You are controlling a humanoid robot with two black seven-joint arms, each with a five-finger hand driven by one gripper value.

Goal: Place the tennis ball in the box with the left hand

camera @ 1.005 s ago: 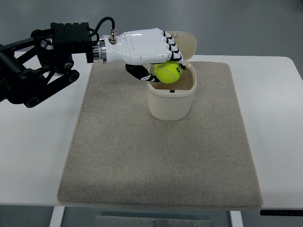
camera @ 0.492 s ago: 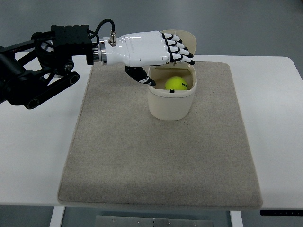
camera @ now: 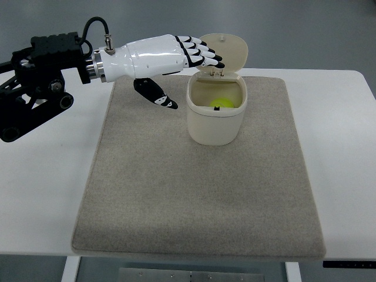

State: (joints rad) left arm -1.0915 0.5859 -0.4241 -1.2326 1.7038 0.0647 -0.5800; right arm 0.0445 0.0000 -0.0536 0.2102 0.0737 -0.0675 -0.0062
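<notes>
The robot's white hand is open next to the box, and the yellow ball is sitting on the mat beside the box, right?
Not quite. The tennis ball is not on the mat; it lies inside the box, low down under the open lid, as the top view shows. The rest is right: the left hand is open next to the box and holds nothing.

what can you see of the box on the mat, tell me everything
The box is a cream, plastic-looking bin with rounded corners, standing upright on the far part of the beige mat. Its hinged lid is flipped open and tilts back behind the opening. The tennis ball lies inside, partly hidden by the rim. The left hand hovers to the left of the box, fingers open, not touching it.
</notes>
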